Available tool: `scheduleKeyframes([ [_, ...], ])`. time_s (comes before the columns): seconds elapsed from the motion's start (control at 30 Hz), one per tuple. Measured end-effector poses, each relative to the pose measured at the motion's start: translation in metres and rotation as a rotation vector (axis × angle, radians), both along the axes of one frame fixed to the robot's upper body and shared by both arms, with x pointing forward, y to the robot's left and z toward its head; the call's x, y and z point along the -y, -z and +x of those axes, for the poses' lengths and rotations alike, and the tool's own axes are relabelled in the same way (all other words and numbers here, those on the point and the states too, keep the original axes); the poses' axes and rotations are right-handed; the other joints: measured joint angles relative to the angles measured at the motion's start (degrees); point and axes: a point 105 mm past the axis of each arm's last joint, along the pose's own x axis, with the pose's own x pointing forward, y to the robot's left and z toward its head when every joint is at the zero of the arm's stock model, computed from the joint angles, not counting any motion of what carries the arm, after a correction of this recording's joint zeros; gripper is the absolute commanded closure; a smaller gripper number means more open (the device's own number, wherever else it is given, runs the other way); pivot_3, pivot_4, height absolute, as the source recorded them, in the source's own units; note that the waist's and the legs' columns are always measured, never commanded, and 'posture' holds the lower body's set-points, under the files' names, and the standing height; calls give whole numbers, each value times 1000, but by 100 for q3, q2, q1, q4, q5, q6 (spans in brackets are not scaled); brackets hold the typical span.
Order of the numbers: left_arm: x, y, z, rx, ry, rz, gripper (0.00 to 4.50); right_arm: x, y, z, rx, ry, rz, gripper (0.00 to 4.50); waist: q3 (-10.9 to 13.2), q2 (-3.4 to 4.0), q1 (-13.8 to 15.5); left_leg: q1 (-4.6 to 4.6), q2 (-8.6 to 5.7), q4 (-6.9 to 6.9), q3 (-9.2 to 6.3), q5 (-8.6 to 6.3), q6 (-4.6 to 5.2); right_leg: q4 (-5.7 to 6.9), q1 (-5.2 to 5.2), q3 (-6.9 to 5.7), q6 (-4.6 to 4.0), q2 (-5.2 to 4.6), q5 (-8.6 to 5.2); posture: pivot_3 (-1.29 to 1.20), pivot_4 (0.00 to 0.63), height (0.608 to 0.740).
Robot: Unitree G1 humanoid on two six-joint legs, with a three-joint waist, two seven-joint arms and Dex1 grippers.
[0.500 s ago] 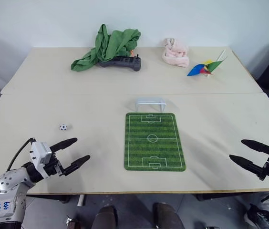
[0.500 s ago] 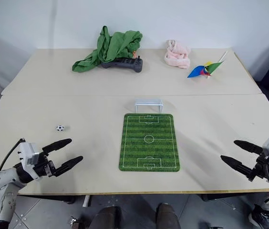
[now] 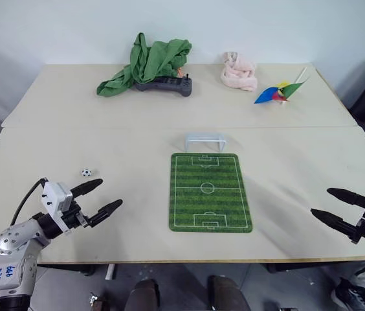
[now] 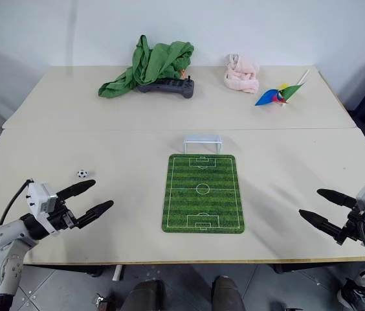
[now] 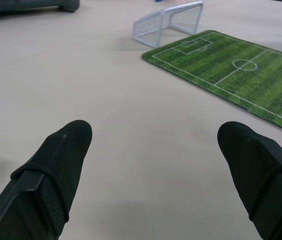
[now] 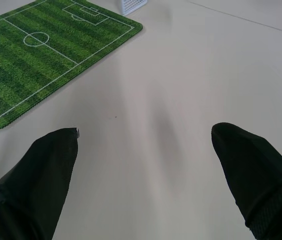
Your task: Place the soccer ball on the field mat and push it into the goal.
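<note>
The soccer ball (image 3: 87, 172) is seen sitting on the bare table (image 3: 131, 110), off to the left of the field mat (image 3: 210, 192) and not on it. The goal (image 3: 205, 140) is parked right at the mat's far end. The left gripper (image 3: 103, 197) is spread wide with nothing in it, just near the ball but not touching. The right gripper (image 3: 330, 205) is spread wide and empty too, well off to the mat's right.
</note>
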Motion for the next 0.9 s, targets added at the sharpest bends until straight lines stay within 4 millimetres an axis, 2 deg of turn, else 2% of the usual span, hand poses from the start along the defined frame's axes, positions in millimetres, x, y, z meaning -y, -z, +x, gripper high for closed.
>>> scheduleKeyframes([
  [0.2, 4, -8, -1, 36, 8, 17, 20, -4, -3, 1, 12, -29, 3, 0, 0, 0, 1, 0, 0, 1, 3, 0, 0, 0, 0, 4, -1, 0, -1, 0, 150, 740],
  [0.43, -6, -26, 6, 90, -128, 7, 20, -11, -12, 3, 48, -66, 13, 0, 1, -2, 2, 0, 0, 2, 4, 0, 0, 0, 0, 7, 3, 1, 2, 0, 150, 740],
  [0.6, -19, -33, 19, 89, -306, -60, 20, -16, -15, 8, 67, -79, 16, 0, 1, -2, 4, 0, 0, 5, 3, 0, 1, 3, 0, 8, 18, 2, 9, 0, 150, 740],
  [0.73, -33, -34, 33, 70, -500, -106, 20, -16, -12, 9, 69, -71, 30, 0, 1, -3, 17, 0, 0, 5, 1, 0, 0, 3, 0, 10, 71, 5, 38, 0, 150, 740],
  [0.83, -45, -33, 45, 53, -620, -100, 20, -17, -11, 9, 74, -73, 35, 0, 1, -3, 26, 0, 0, 6, 1, 1, 0, 3, 0, 10, 73, 6, 39, 0, 150, 740],
  [0.9, -55, -23, 53, 0, -696, -60, 20, -17, -10, 10, 75, -73, 36, 0, 1, -3, 25, 0, -1, 6, 2, 1, 0, 3, 0, 10, 73, 6, 39, 0, 150, 740],
])
